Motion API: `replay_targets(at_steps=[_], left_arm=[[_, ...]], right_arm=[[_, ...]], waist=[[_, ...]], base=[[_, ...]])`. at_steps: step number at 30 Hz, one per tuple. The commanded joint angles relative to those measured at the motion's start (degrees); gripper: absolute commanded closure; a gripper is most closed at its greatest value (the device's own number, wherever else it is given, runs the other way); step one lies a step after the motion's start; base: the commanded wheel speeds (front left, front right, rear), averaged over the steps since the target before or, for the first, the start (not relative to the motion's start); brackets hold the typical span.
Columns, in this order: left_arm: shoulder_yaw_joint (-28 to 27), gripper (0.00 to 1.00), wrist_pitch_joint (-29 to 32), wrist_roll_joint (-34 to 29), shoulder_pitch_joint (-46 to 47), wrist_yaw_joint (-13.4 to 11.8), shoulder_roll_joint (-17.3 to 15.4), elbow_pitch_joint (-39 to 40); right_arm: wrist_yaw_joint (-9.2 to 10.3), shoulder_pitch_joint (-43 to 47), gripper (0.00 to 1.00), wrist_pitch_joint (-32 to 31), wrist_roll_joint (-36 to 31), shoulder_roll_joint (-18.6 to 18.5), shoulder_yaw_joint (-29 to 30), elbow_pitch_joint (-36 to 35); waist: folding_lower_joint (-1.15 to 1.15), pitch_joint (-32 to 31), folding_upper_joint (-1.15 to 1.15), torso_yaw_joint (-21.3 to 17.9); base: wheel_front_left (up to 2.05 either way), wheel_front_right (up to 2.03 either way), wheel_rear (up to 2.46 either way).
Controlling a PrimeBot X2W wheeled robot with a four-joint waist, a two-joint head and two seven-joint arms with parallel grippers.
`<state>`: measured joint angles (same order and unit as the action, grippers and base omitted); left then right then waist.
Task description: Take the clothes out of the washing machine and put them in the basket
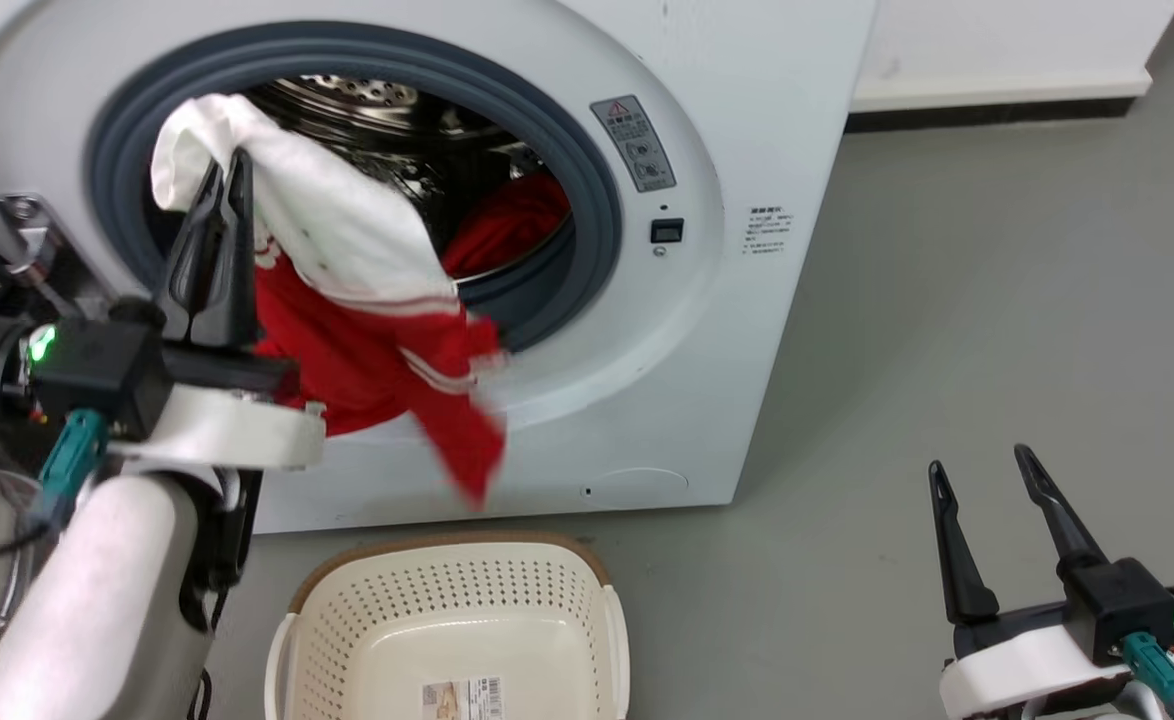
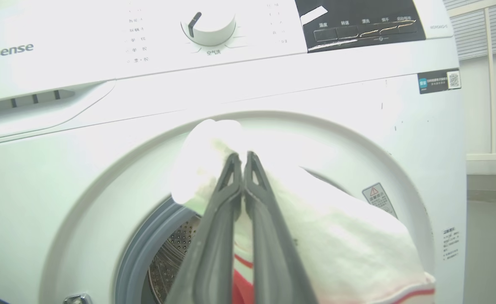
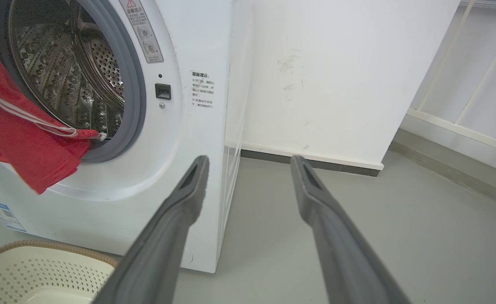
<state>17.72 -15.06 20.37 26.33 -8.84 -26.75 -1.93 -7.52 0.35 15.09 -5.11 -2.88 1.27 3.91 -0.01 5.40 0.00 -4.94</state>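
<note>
Clothes (image 1: 357,350) were split: one piece, red with white stripes, hung out of the washing machine (image 1: 747,150) porthole, clamped at its white part by the left gripper (image 1: 229,162), fingers together. Other red piece (image 1: 512,225) lay inside the drum. Basket (image 1: 447,590) sat just in front of the machine. Right gripper (image 1: 981,460) was right of the machine, fingers apart, holding nothing.
</note>
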Motion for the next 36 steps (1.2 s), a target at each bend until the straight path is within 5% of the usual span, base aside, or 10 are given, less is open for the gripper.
replay_targets(at_steps=[1,15,24,36], left_arm=[[-0.69,1.0,-0.15,-0.46,-1.51,-0.26,0.17,1.42],[-4.59,1.0,-0.15,-0.23,-19.11,0.16,1.57,14.64],[-1.54,1.0,0.54,1.55,-23.69,2.14,2.86,5.71],[-2.12,1.0,-0.25,0.01,-16.68,6.88,7.67,-9.18]], right_arm=[[0.06,1.14,0.0,0.12,0.03,0.01,0.03,0.17],[0.06,2.62,0.0,0.12,-0.57,0.01,0.79,0.7],[0.06,0.81,0.0,0.12,-1.11,0.02,0.66,0.28],[0.06,-2.62,0.0,0.12,-2.59,0.01,1.27,-0.89]], waist=[[0.01,-1.01,0.0,0.86],[0.01,-1.97,0.0,3.3],[0.01,1.49,0.0,4.21],[0.01,10.82,0.0,3.32]], base=[[0.0,0.0,0.0],[0.0,0.0,0.0],[0.0,0.0,0.0],[0.0,0.0,0.0]])
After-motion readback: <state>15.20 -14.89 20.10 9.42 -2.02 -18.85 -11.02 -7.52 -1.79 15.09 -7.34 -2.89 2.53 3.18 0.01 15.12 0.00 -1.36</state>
